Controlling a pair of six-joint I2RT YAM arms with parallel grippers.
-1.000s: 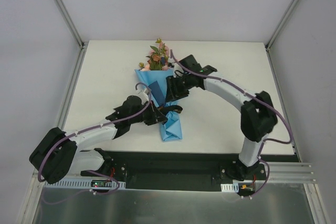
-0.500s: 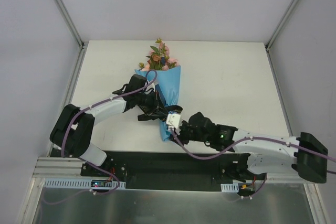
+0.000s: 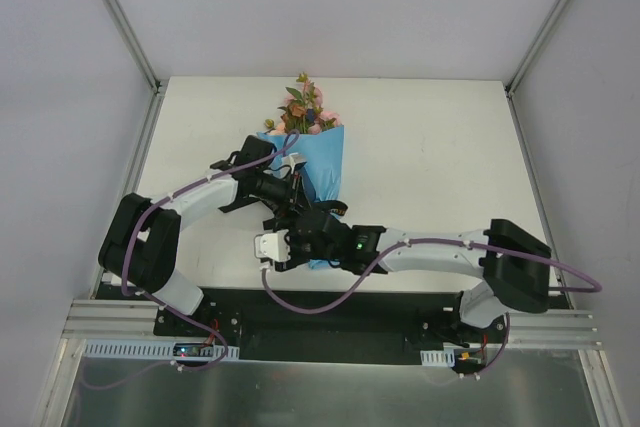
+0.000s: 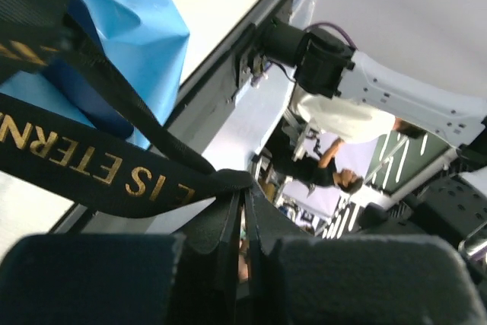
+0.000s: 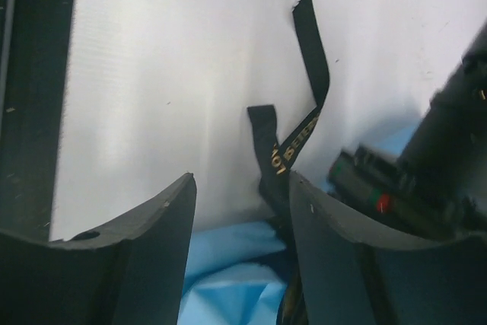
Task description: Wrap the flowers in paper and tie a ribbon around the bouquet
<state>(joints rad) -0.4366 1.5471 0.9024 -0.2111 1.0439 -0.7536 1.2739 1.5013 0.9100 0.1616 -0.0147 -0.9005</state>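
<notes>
The bouquet lies along the middle of the table: a light blue paper (image 3: 322, 162) cone with pink and orange flowers (image 3: 303, 109) at its far end. My left gripper (image 3: 290, 197) sits at the cone's left side. In its wrist view the left gripper (image 4: 245, 188) is shut on the black, gold-lettered ribbon (image 4: 91, 165), which runs taut toward the paper (image 4: 129, 20). My right gripper (image 3: 283, 247) reaches across to the cone's near tip. In the right wrist view the right gripper (image 5: 242, 180) is open over the blue paper (image 5: 228, 264). The ribbon's (image 5: 293, 142) two loose ends lie just ahead, beside one finger (image 5: 319, 226).
The right arm's forearm (image 3: 430, 252) lies low across the near part of the table. A black base plate (image 3: 330, 312) runs along the near edge. Metal rails (image 3: 135, 177) border the white table at both sides. A purple cable (image 3: 300, 302) loops below the right wrist.
The right arm swung from the cone's far right side round to its near tip, and its jaws opened a little wider. The left gripper rose a little, still pinching the ribbon.
</notes>
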